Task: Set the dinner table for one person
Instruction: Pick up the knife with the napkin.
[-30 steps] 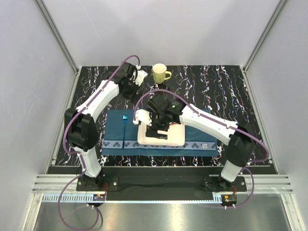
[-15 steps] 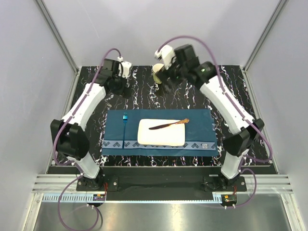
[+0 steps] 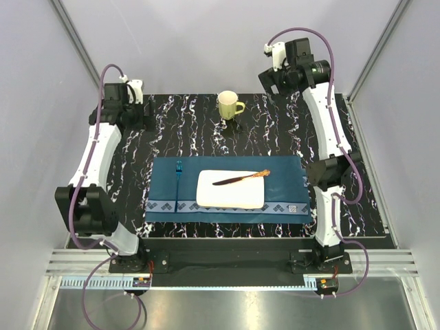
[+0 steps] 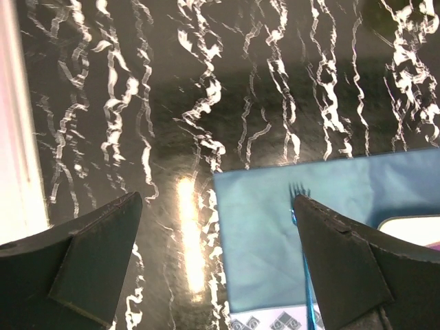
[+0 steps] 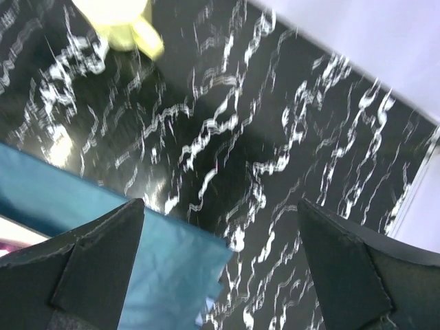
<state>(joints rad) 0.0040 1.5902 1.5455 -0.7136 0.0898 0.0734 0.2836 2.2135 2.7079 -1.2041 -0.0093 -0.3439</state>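
On the dinner table (image 3: 295, 130), a dark blue placemat (image 3: 282, 185) holds a cream rectangular plate (image 3: 230, 194). A wooden-handled knife (image 3: 240, 178) lies slantwise across the plate. A blue fork (image 3: 178, 180) lies on the mat left of the plate. Behind the mat, a yellow-green mug (image 3: 229, 105) stands upright. My left gripper (image 3: 135, 114) hangs open over the far left of the table, holding nothing. My right gripper (image 3: 272, 78) is raised high at the far right, open and empty. The left wrist view shows the fork's tines (image 4: 298, 189) by my right finger.
White enclosure walls close in the table on the left, back and right. An aluminium rail (image 3: 227, 265) runs along the near edge, by the arm bases. In the right wrist view the mug (image 5: 120, 20) sits at the top and the placemat corner (image 5: 158, 268) lies below.
My right gripper let go of the knife on the plate, then rose and swung to the far right. My left arm pulled back toward the far left.
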